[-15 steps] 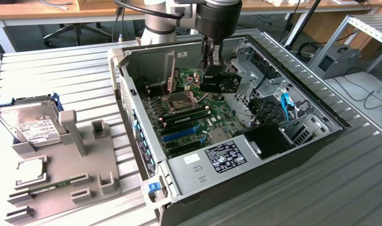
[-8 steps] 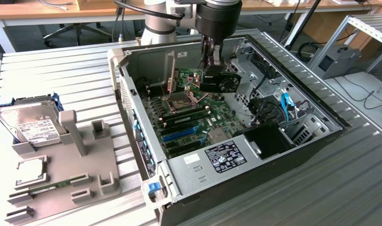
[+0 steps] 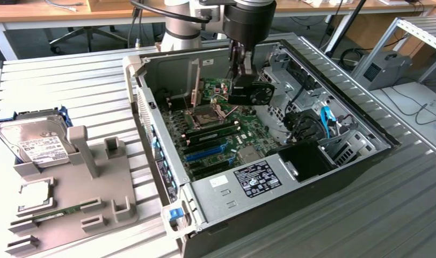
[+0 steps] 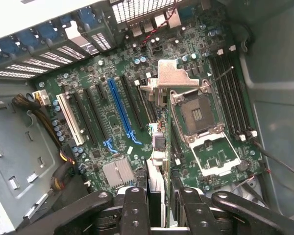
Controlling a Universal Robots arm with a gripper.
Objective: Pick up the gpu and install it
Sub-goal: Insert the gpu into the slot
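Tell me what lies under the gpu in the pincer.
The motherboard, with its blue slot and processor socket beside the gpu. The strip directly beneath the card is hidden by it.

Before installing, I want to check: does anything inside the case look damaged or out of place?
Nothing looks damaged. One oddity: the CPU socket stands open and empty on the motherboard, near the gpu held in the gripper.

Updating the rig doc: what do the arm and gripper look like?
Silver-grey tubular arm with a black cable looped beside it. The gripper is black: linkage fingers with round bolt holes, under a black cylindrical body.
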